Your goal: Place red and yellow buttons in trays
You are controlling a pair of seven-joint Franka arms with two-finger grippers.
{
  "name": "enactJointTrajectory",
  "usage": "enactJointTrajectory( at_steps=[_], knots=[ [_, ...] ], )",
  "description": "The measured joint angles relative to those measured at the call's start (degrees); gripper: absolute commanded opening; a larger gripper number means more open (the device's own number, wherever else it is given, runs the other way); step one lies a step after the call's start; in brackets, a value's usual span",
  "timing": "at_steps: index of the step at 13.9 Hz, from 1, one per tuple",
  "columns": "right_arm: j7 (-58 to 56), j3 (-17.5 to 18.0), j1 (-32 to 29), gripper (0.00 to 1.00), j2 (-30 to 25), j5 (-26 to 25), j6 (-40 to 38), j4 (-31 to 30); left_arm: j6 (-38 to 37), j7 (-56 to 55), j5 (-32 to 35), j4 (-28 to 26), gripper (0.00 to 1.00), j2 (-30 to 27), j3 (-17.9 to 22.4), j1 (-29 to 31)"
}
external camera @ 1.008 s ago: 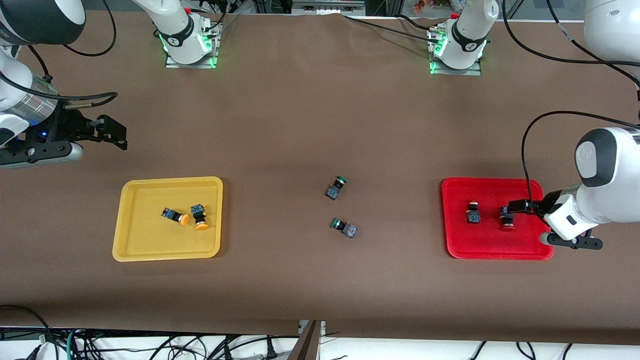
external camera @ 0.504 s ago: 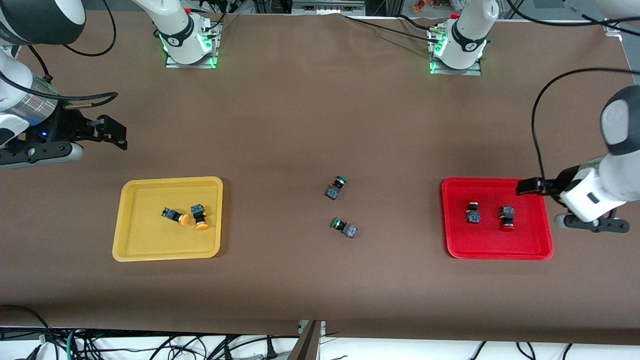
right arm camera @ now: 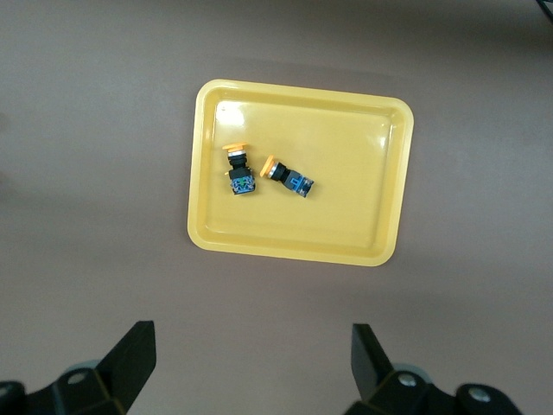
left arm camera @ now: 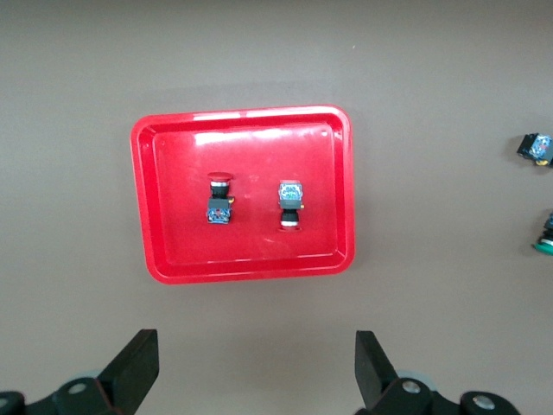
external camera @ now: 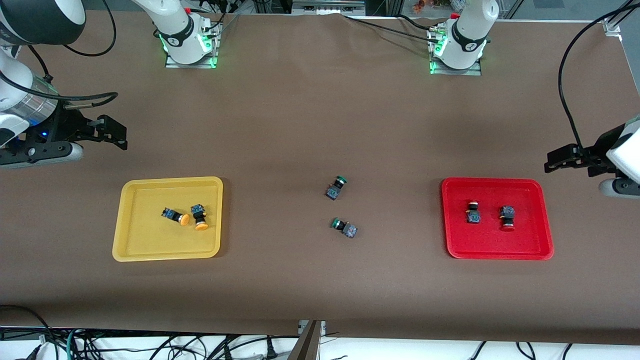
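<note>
The red tray (external camera: 490, 242) holds two red-capped buttons (external camera: 473, 213) (external camera: 508, 218) lying side by side. The yellow tray (external camera: 150, 240) holds two yellow-capped buttons (external camera: 176, 216) (external camera: 199, 216) lying close together. My left gripper (external camera: 561, 159) is open and empty, up over bare table just off the red tray's corner at the left arm's end. My right gripper (external camera: 114, 133) is open and empty, waiting over bare table off the yellow tray. The left wrist view shows the red tray (left arm camera: 251, 246) and its buttons (left arm camera: 219, 197) (left arm camera: 291, 205); the right wrist view shows the yellow tray (right arm camera: 354, 156) and its buttons (right arm camera: 239, 170) (right arm camera: 288, 177).
Two green-capped switches (external camera: 336, 187) (external camera: 345, 227) lie on the brown table midway between the trays; they also show at the edge of the left wrist view (left arm camera: 536, 147) (left arm camera: 546, 238). The arm bases (external camera: 187, 40) (external camera: 457, 45) stand along the table's back edge.
My left gripper has drawn away from the red button in the red tray, risen and moved off the tray toward the left arm's end. The button stays in the tray. The right arm has not moved.
</note>
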Motion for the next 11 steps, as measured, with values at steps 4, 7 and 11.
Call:
enactJointTrajectory(
  at_steps=[4,7,11],
  knots=[
    [0.0,0.0,0.0,1.0,0.0,0.0,0.0,0.0,-2.11,-2.14,0.01,-4.14,1.0,-4.84,0.11,-0.76],
    [0.0,0.03,0.0,1.0,0.0,0.0,-0.01,0.0,-2.33,-4.94,0.01,-9.17,1.0,-8.96,0.57,-2.55],
    [0.0,0.05,0.0,1.0,0.0,0.0,-0.01,0.0,-2.26,-5.47,0.01,-11.25,1.0,-9.43,0.94,-2.85]
  ],
)
